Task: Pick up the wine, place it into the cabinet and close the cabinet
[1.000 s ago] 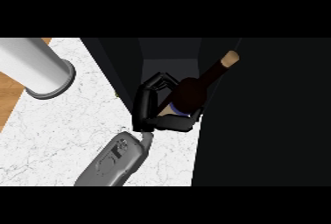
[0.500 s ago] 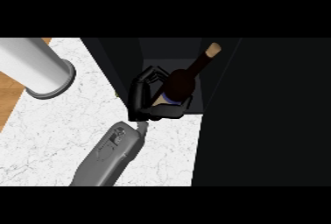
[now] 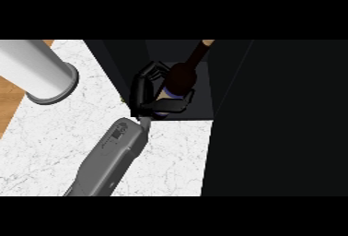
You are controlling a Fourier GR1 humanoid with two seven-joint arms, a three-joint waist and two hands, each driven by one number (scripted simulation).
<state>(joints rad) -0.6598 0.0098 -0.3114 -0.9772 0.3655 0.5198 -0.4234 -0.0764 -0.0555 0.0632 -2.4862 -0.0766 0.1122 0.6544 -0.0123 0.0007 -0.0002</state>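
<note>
1. Wine bottle (image 3: 182, 78): is being carried into the open cabinet (image 3: 202, 103), near the front edge of its floor. Its neck leans toward the back of the compartment.
2. Left hand (image 3: 146, 90): its black fingers (image 3: 144, 82) are curled round the bottle's lower body from the left, and a further part of the hand crosses in front of the base. The grasp hides the foot, so whether the bottle bears on the floor cannot be told.
3. Probable reason for the hold: the bottle is tilted and looks not yet settled, so the hand is still carrying it deeper into the cabinet.
4. Appearance: dark glass body with a slim brown neck, and a pale lilac band low down between the fingers.
5. Grey forearm (image 3: 108, 161): crosses the white marble counter (image 3: 173, 152) toward the cabinet.
6. Right hand: not visible.
</note>
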